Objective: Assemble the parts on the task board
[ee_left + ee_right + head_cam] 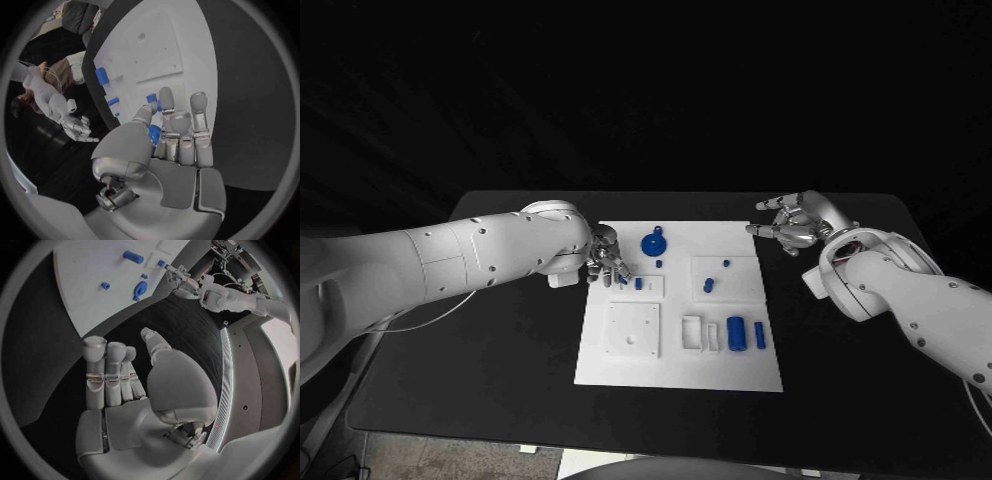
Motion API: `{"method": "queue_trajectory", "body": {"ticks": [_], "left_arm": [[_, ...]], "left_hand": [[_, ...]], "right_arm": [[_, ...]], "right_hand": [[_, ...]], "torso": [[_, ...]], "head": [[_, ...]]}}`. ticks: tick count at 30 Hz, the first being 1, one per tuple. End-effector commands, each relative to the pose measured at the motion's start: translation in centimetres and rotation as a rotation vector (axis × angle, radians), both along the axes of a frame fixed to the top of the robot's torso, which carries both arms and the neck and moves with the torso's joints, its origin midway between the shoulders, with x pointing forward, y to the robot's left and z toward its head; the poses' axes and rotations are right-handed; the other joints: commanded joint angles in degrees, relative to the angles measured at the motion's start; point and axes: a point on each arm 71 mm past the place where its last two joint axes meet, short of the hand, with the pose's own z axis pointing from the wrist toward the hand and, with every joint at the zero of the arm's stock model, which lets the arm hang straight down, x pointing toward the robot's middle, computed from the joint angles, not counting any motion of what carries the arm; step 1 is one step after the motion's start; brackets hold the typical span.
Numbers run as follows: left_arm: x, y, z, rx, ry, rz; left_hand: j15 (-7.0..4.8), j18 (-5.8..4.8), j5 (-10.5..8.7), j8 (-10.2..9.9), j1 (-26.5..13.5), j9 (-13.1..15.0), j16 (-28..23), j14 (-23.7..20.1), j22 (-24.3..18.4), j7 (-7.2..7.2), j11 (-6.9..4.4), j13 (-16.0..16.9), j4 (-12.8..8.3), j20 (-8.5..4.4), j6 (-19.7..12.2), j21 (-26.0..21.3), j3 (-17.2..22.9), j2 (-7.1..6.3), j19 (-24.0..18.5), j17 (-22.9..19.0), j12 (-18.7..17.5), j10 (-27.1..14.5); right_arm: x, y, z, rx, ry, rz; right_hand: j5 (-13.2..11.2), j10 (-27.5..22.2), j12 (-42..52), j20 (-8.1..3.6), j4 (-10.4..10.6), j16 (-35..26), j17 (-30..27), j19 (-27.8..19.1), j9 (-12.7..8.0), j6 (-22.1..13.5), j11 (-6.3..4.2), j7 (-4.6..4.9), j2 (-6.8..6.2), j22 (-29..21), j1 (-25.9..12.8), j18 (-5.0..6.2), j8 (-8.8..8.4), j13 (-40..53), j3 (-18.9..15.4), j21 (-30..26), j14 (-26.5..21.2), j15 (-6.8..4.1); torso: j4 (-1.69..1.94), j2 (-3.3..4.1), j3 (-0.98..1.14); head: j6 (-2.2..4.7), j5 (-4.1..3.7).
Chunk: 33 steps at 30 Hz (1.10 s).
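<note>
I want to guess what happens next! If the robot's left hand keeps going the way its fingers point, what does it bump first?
Probably the small blue part just beyond the left hand fingertips, on the white task board. Depth is hard to judge.

The left hand (606,262) rests at the task board's (678,366) far left edge; the right hand (790,225) hovers, fingers apart, beyond its far right corner.

My two white arms, smooth rounded shells dotted with small dark screws, left arm (459,255), right arm (913,300), a thin pale cable beneath the left, silver jointed left hand (604,262), matching right hand (792,225), grey fingertip pads (166,95)
</note>
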Motion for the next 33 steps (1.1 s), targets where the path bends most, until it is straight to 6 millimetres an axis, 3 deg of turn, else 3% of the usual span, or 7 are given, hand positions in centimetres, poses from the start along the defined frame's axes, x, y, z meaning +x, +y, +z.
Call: {"method": "queue_trajectory", "body": {"ticks": [1,13,33], "left_arm": [[0.2,0.0,0.2,0.037,-0.064,-0.007],[-0.2,-0.1,-0.8,0.023,0.013,-0.001],[-0.4,0.6,-1.3,0.037,0.011,0.057]], "left_hand": [[-0.14,-0.62,0.21,-0.2,0.7,0.0,0.3,0.4,1.0,-0.81,-0.25,0.1,-5.6,-0.05,1.2,0.2,5.7,0.02,0.0,0.0,0.2,2.4],[-0.03,-0.71,-0.01,-0.8,0.7,-0.4,0.2,0.2,1.1,-0.77,-0.19,-0.1,-5.5,0.04,1.5,0.0,5.7,-0.02,-0.2,0.1,0.0,2.4],[-0.07,-0.63,0.07,-1.0,0.6,-0.7,0.2,0.2,1.1,-0.79,-0.23,-0.1,-5.5,0.01,1.7,0.1,5.7,-0.07,-0.1,0.1,0.0,2.4]], "right_arm": [[0.0,0.2,0.0,-0.003,0.000,0.014],[-0.1,0.1,0.0,-0.004,0.000,0.013],[-0.1,0.1,0.0,-0.005,-0.002,0.011]], "right_hand": [[0.3,-0.2,-0.1,0.10,-0.2,0.0,0.1,0.4,0.1,0.2,-0.17,0.02,0.10,4.7,-0.7,0.90,-0.14,0.1,0.1,0.1,0.0,-0.20],[0.3,-0.2,-0.1,0.10,-0.2,0.0,0.1,0.4,0.1,0.2,-0.17,0.02,0.10,4.7,-0.7,0.90,-0.14,0.1,0.1,0.1,0.0,-0.20],[0.4,-0.2,-0.1,0.10,-0.3,-0.1,0.1,0.4,0.1,0.2,-0.18,0.01,0.12,4.7,-0.7,0.91,-0.14,0.1,0.1,0.0,0.0,-0.20]], "torso": [[-0.06,-0.02,0.02],[-0.01,0.03,-0.07],[0.01,-0.02,-0.02]], "head": [[0.04,0.02],[-0.15,-0.02],[-0.09,0.15]]}}
